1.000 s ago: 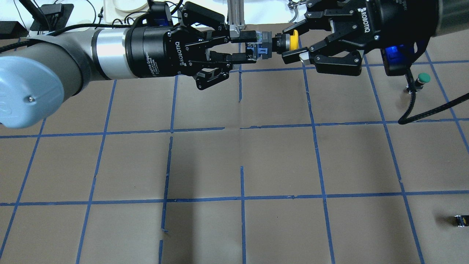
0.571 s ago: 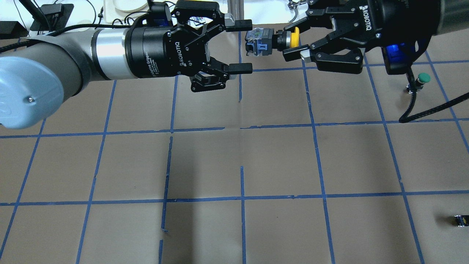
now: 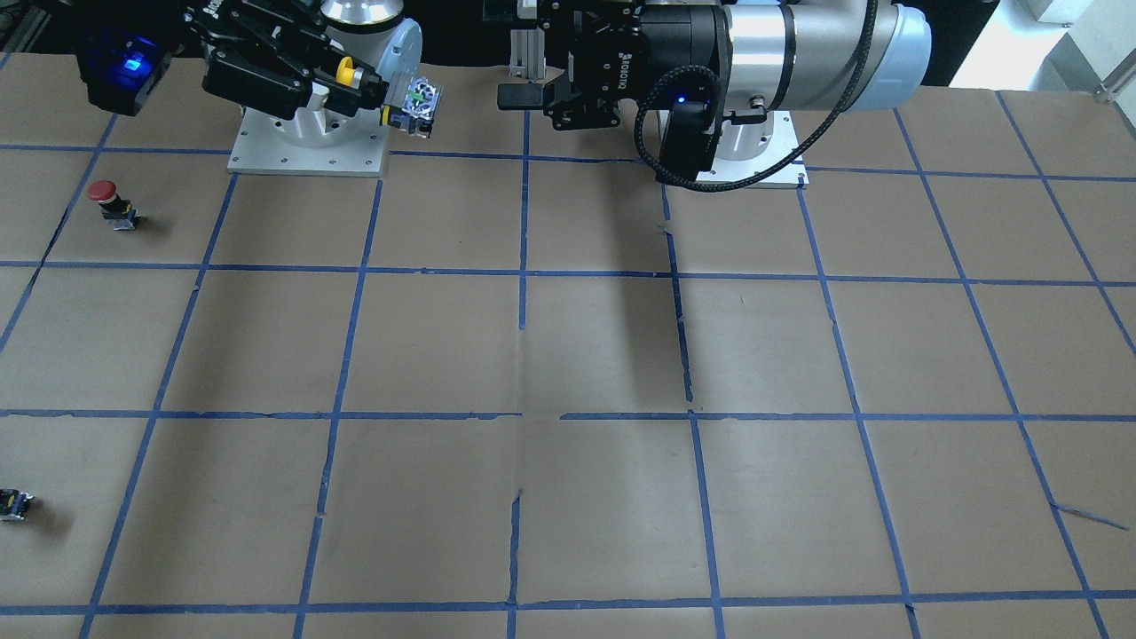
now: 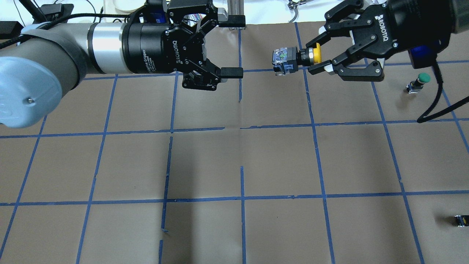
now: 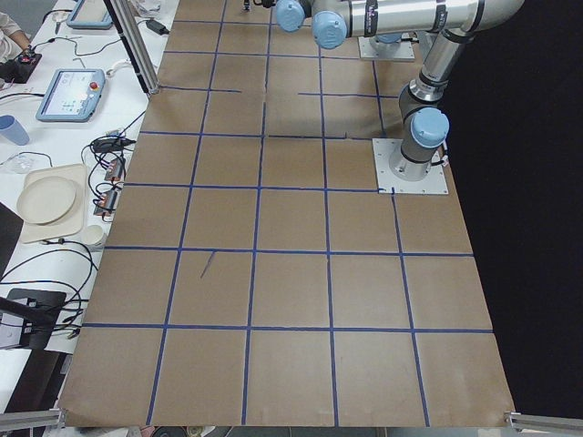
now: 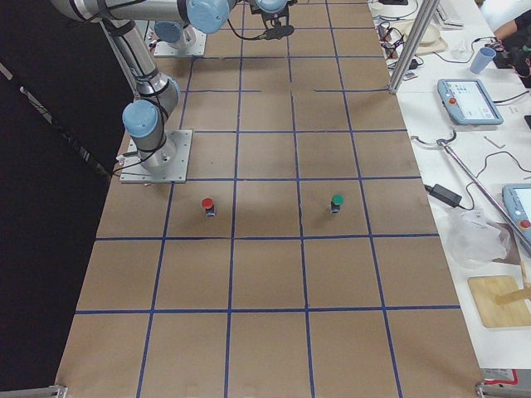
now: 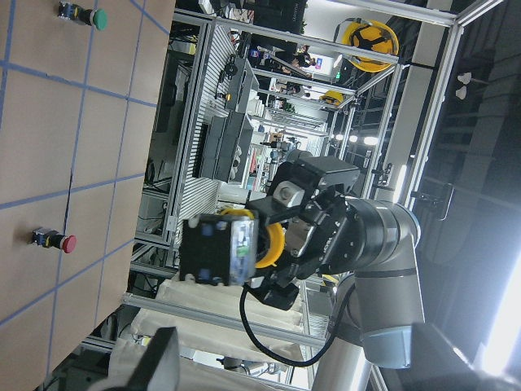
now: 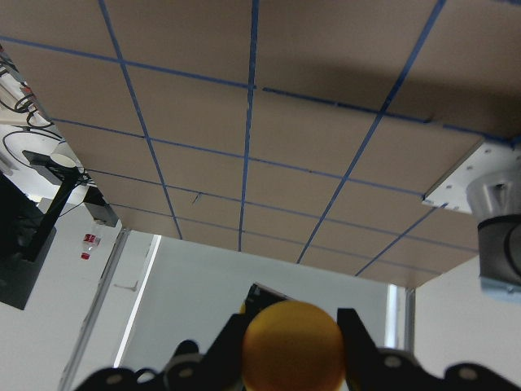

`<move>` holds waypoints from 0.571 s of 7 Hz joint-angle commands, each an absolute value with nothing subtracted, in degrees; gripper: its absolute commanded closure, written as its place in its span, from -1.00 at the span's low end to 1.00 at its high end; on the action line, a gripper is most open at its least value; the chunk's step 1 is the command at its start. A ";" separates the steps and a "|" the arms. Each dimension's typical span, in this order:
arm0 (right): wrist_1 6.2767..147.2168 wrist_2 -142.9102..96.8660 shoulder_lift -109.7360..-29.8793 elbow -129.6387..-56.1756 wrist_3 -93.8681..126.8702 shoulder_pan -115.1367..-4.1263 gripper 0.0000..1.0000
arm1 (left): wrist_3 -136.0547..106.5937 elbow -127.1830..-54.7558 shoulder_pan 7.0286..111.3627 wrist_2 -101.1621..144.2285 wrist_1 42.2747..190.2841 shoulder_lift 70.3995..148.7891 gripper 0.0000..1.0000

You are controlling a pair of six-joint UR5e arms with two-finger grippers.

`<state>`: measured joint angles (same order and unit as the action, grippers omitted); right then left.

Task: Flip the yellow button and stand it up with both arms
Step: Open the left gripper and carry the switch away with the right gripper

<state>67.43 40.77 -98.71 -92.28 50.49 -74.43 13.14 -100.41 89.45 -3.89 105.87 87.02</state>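
Brown paper crossed by blue tape lines covers the table [image 4: 278,161], which shows in every view. Above its far edge in the overhead view, the silver-grey left arm with its light blue joint cap [image 4: 55,62] reaches in horizontally from the left. The silver-grey right arm [image 6: 143,70] comes in from the right. The black two-finger left gripper [image 4: 234,46] points right with its jaws spread wide and nothing between them. The black two-finger right gripper [image 4: 316,56] points left, and its jaws pinch the round cap of the yellow push-button switch [image 4: 296,58]. This switch is held in the air on its side. Its yellow cap sits between the right fingertips, and its black-and-grey blocky body sticks out leftward toward the left gripper, with a clear gap between the two. A small green-capped button [image 4: 421,80] stands on the table to the far right, beyond the right gripper. A red-capped button [image 3: 111,202] stands upright on the same end of the table. Its black body just shows at the right edge of the overhead view, well apart from the green-capped button.
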 commanded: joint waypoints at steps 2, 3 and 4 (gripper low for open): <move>68.72 68.39 -98.61 -92.81 23.20 -74.18 0.88 | 13.36 -99.85 89.74 -3.51 95.47 87.19 -0.99; 69.08 75.69 -98.00 -92.81 12.24 -73.92 0.90 | 13.10 -99.76 89.82 -3.52 92.58 87.19 -0.99; 72.04 82.98 -97.04 -92.90 5.26 -71.91 0.90 | 12.40 -99.93 89.65 -3.43 89.68 87.19 -0.99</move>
